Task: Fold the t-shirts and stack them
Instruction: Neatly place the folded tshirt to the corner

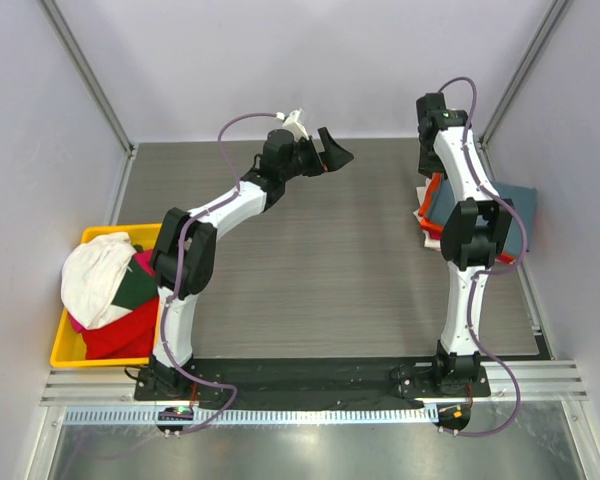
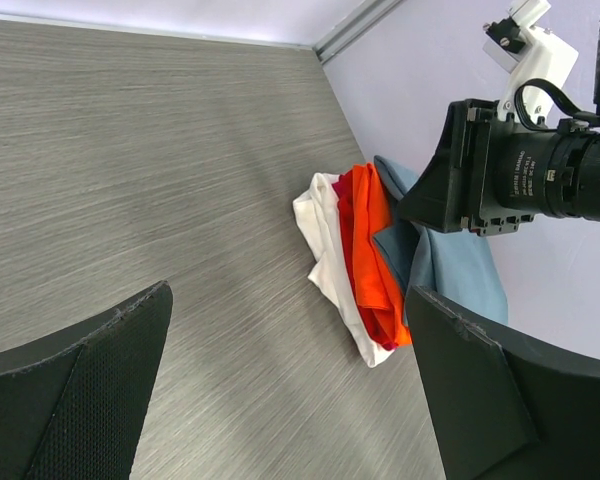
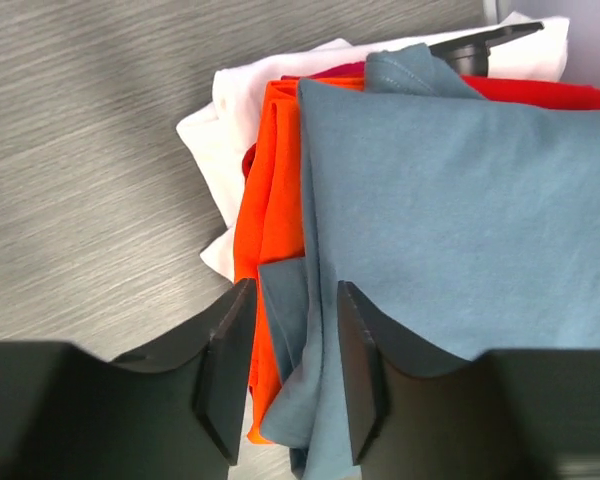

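Table (image 1: 310,260), bin (image 1: 65,355) of t-shirts (image 1: 95,275), maybe four

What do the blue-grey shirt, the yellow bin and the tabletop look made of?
Blue-grey shirt: soft matte knit cloth, probably cotton; it creases and folds.
Yellow bin: smooth rigid plastic, judging by its even colour.
Tabletop: grey wood-grain laminate, likely; fine streaks.

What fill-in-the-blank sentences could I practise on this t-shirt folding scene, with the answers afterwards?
1. The top t-shirt of the stack is ___ in colour.
2. The bottom t-shirt in that stack is ___.
3. The unfolded t-shirts on the left sit in a ___ bin.
4. The left gripper, holding nothing, has its jaws ___.
Answers: blue-grey; white; yellow; open.
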Action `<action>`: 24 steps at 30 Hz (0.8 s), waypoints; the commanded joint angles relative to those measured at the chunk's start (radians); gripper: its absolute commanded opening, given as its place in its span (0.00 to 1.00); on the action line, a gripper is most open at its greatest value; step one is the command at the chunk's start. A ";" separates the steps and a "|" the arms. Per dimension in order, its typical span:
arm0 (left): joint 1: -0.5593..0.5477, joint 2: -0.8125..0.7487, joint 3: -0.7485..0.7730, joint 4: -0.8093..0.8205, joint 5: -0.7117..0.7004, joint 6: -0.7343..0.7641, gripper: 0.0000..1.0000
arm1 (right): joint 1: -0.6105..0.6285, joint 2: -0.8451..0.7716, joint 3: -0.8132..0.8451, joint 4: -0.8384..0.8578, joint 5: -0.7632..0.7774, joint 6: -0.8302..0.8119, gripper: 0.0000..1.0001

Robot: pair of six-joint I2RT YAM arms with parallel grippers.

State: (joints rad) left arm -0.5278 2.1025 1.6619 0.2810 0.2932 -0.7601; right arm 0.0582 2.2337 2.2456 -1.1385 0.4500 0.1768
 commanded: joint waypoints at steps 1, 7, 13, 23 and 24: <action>0.006 -0.002 0.033 0.049 0.033 -0.010 0.99 | 0.009 -0.057 0.002 0.040 0.064 0.022 0.45; -0.018 -0.012 0.062 0.046 0.063 -0.033 0.98 | -0.020 -0.224 -0.079 0.155 0.014 0.058 0.55; -0.162 0.057 0.200 0.018 0.041 -0.013 0.81 | -0.202 -0.453 -0.363 0.322 -0.267 0.157 0.26; -0.317 0.293 0.495 -0.017 0.006 -0.120 0.13 | -0.437 -0.572 -0.785 0.508 -0.608 0.159 0.01; -0.330 0.335 0.518 -0.019 0.000 -0.128 0.11 | -0.454 -0.574 -0.803 0.522 -0.628 0.171 0.01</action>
State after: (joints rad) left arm -0.8661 2.3627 2.1143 0.2695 0.3145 -0.8394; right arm -0.3878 1.6707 1.4910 -0.7048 -0.0166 0.3241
